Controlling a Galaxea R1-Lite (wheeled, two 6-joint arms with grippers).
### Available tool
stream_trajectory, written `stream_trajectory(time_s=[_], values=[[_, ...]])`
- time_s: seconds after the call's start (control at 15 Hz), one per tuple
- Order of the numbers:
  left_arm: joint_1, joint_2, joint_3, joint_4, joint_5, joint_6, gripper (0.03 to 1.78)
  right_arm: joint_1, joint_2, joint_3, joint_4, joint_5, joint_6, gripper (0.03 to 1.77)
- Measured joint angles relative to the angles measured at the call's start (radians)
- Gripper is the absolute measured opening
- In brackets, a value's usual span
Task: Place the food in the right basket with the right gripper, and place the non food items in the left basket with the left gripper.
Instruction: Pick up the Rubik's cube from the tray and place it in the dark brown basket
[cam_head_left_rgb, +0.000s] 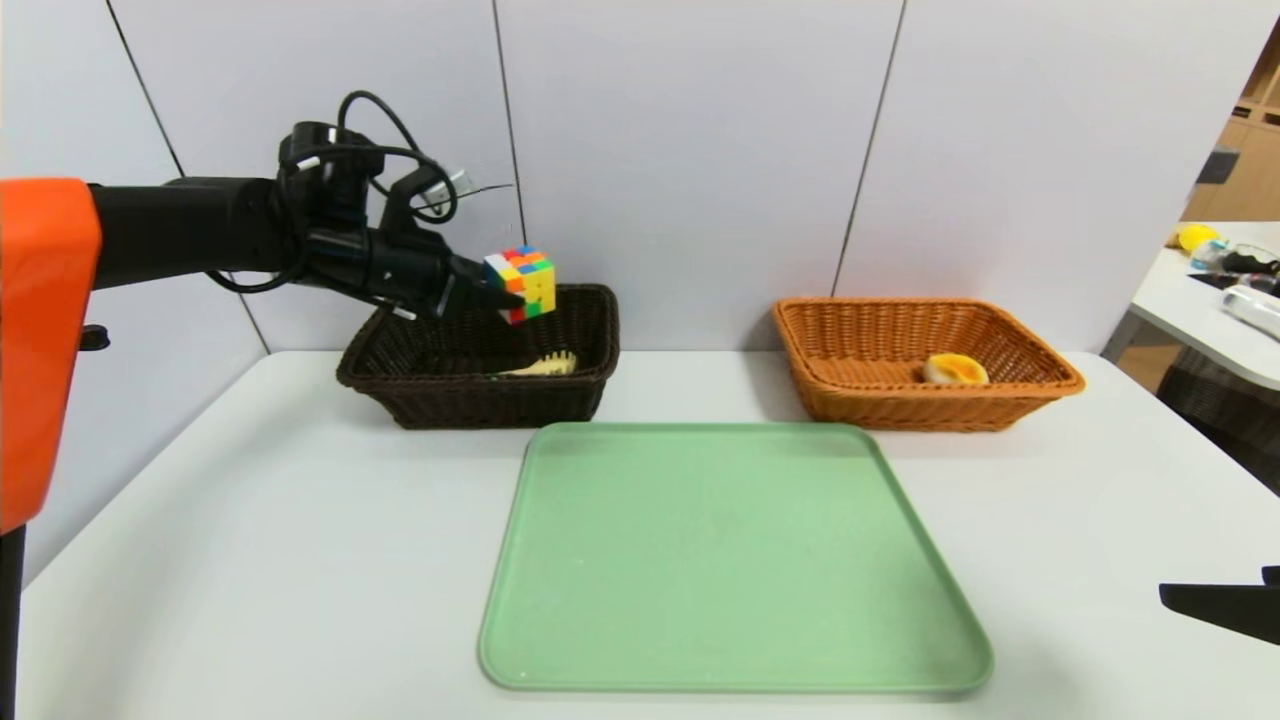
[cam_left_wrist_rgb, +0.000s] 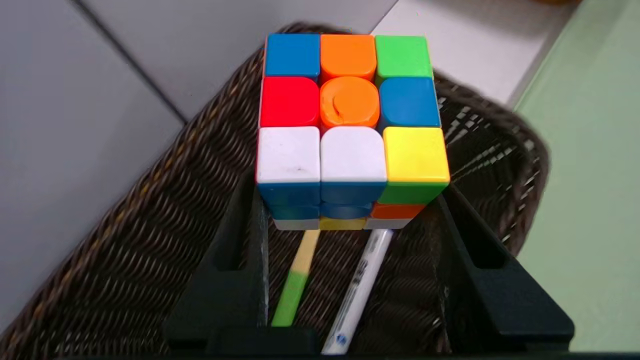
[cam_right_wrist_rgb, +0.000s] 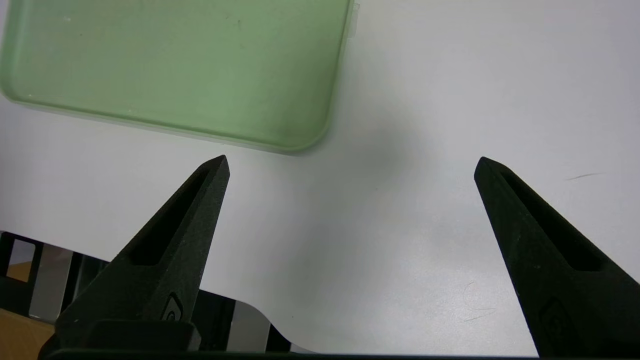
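Puzzle cube (cam_head_left_rgb: 533, 285) between the 2 half-open fingers (cam_left_wrist_rgb: 255, 250) of the left gripper (cam_head_left_rgb: 500, 297), above the left basket (cam_head_left_rgb: 480, 410); release calls for straight descent. Right gripper (cam_right_wrist_rgb: 352, 167): parked beside the tray (cam_right_wrist_rgb: 200, 75), wide open, empty.

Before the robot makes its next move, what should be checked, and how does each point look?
1. Puzzle cube gripped between the left gripper's fingers: ok.
2. Cube over the dark basket: ok.
3. Fork and marker already in that basket: ok.
4. Bun-like food in the orange-brown basket: ok.
5. Right gripper open and out of the way, over the table's right side: ok.
6. Cube released into its basket: not ok, still to be done.
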Motion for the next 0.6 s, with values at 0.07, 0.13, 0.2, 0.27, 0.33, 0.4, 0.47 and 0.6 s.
stream_trajectory(time_s=[0.07, 0.13, 0.2, 0.27, 0.33, 0.4, 0.47, 0.6], values=[[0.021, 0.009, 0.004, 0.001, 0.0, 0.0, 0.9, 0.0, 0.002, 0.001, 0.0, 0.0, 0.0, 1.7], [0.036, 0.019, 0.005, 0.001, 0.0, 0.0, 0.9, 0.0, 0.005, 0.003, -0.005, 0.0, 0.0, 1.7], [0.043, 0.029, 0.006, 0.001, 0.001, 0.0, 0.9, 0.0, 0.006, 0.003, -0.009, 0.0, 0.0, 1.7], [0.046, 0.039, 0.006, 0.001, 0.003, 0.0, 0.9, 0.0, 0.007, 0.005, -0.009, 0.0, 0.0, 1.7], [0.048, 0.049, 0.006, 0.001, 0.003, 0.0, 0.9, 0.0, 0.008, 0.005, -0.009, 0.0, 0.0, 1.7], [0.049, 0.059, 0.006, 0.001, 0.003, 0.0, 0.9, 0.0, 0.009, 0.007, -0.009, -0.001, 0.0, 1.7], [0.05, 0.069, 0.006, 0.001, 0.003, 0.0, 0.9, 0.0, 0.01, 0.007, -0.009, -0.001, 0.0, 1.7], [0.05, 0.082, 0.007, 0.001, 0.003, -0.001, 1.0, 0.0, 0.013, 0.008, -0.009, -0.001, 0.0, 1.7]])
